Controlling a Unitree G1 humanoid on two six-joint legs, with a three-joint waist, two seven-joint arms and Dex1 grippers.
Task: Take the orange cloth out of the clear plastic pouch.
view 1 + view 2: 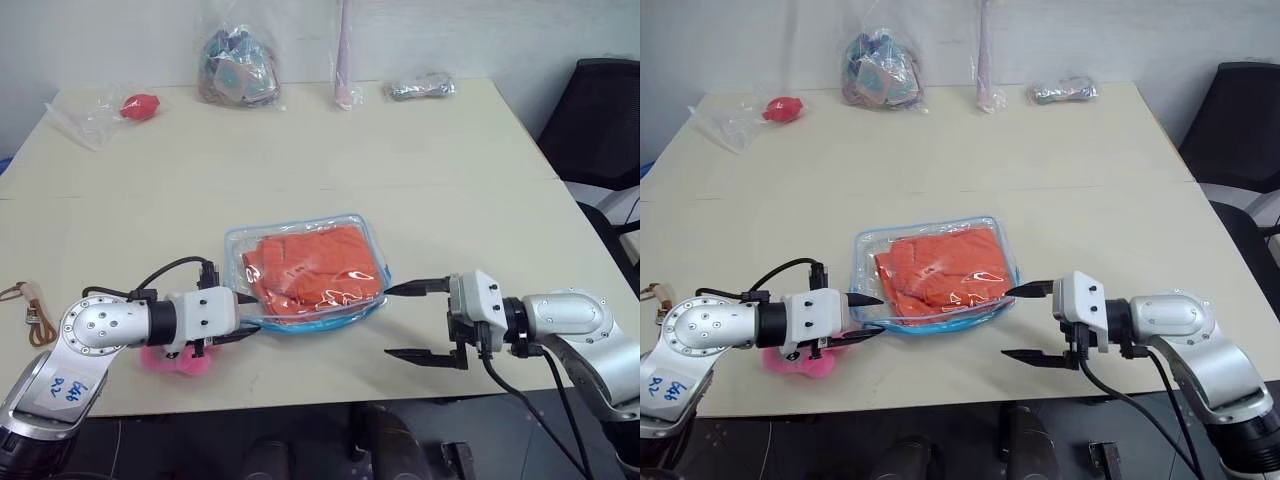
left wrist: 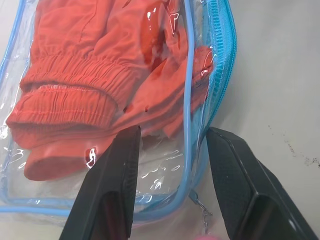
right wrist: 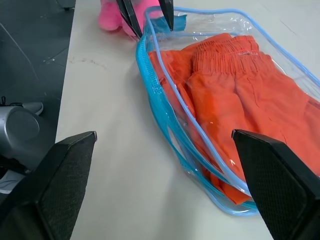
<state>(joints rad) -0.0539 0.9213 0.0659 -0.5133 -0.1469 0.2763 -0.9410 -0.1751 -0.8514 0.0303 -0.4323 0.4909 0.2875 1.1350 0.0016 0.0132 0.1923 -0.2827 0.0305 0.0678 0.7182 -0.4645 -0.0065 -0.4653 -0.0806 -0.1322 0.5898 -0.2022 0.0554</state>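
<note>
Left eye view: the clear plastic pouch (image 1: 305, 272) lies flat on the table (image 1: 400, 180), between the two pincers, with the orange cloth (image 1: 315, 273) folded inside it.

Left gripper (image 1: 243, 317): it sits at the pouch's near left corner, pointing toward the right gripper. In the left wrist view its two black fingers (image 2: 112, 192) stand partly apart, one over the clear film, the other just outside the blue zipper trim, so the pouch's corner edge lies between them. No squeeze on the trim is visible (the jaws are parted and grip nothing). A pink plush toy (image 1: 175, 358) lies directly beneath this gripper's wrist.

Right gripper (image 1: 420, 320): it is level with the pouch's near right corner and points toward the left gripper. Its jaws stand wide apart, one finger (image 1: 418, 287) nearly touching the pouch edge, the other over the tabletop, short of the table's front edge. In the right wrist view the pouch's zipper side runs between the spread fingers, and the left gripper's fingertips show at the pouch's far corner.

Beyond both grippers, at the table's far edge, lie a clear bag with a red ball (image 1: 130, 107) and a knotted bag of mixed items (image 1: 237, 70).
</note>
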